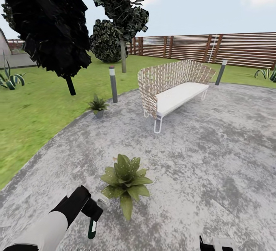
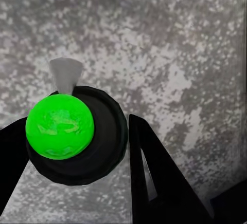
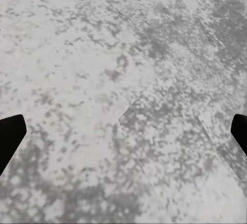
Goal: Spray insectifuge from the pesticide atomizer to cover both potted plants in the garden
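Observation:
My left gripper (image 1: 91, 209) is shut on the pesticide atomizer (image 1: 92, 226), a slim dark-green bottle with a white label that hangs bottom-down, its pale grey spray head (image 1: 102, 203) towards the near potted plant (image 1: 125, 181). That speckled rosette stands on the stone patio just right of the bottle. In the left wrist view the atomizer (image 2: 59, 126) shows end-on between black fingers (image 2: 154, 183), above bare stone. The second potted plant (image 1: 97, 106) stands farther off at the patio's edge by the lawn. My right gripper (image 3: 123, 131) is open over bare patio stone, low at the head view's bottom edge (image 1: 214, 244).
A woven bench with a white seat (image 1: 174, 90) stands on the round grey patio (image 1: 214, 159). Grey bollard lamps (image 1: 113, 84) (image 1: 221, 72) rise at the patio's rim. Lawn (image 1: 34, 117), dark trees (image 1: 50, 25) and a brown slatted fence (image 1: 214, 48) lie beyond.

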Motion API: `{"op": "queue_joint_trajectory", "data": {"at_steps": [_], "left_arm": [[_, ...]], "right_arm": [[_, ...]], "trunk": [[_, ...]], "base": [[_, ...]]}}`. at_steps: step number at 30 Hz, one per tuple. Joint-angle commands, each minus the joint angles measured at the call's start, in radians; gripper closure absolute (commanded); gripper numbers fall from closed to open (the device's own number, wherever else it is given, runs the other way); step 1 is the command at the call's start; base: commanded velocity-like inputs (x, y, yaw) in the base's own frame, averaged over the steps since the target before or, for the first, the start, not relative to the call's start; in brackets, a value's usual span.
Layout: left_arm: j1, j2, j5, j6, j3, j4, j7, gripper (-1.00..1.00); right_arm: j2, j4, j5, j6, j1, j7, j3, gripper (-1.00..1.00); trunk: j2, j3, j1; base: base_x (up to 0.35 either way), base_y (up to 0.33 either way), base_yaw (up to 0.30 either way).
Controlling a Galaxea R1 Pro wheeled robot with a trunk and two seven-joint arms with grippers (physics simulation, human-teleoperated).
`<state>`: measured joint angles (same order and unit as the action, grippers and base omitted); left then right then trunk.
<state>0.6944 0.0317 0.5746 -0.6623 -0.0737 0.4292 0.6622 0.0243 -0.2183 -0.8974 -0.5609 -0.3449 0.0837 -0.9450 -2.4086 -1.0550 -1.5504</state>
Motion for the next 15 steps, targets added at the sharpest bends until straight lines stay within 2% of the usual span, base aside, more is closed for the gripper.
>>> {"op": "queue_joint_trajectory", "data": {"at_steps": [1,10,15], "left_arm": [[0.000,0.000,0.008,-0.002,-0.005,0.002,0.008,1.00],[0.000,-0.001,0.010,-0.003,-0.006,0.002,0.008,1.00],[0.000,-0.001,0.009,-0.003,-0.006,0.002,0.008,1.00]], "right_arm": [[0.000,0.002,-0.011,-0.004,-0.001,0.007,-0.005,-1.00],[0.000,0.002,-0.011,-0.004,0.000,0.007,-0.005,-1.00],[0.000,0.002,-0.011,-0.004,0.000,0.007,-0.005,-1.00]], "trunk": [[0.000,-0.001,0.000],[0.000,-0.001,0.000],[0.000,-0.001,0.000]], "base": [[-0.062,-0.243,0.271],[-0.161,-0.242,0.275],[-0.136,-0.239,0.071]]}}
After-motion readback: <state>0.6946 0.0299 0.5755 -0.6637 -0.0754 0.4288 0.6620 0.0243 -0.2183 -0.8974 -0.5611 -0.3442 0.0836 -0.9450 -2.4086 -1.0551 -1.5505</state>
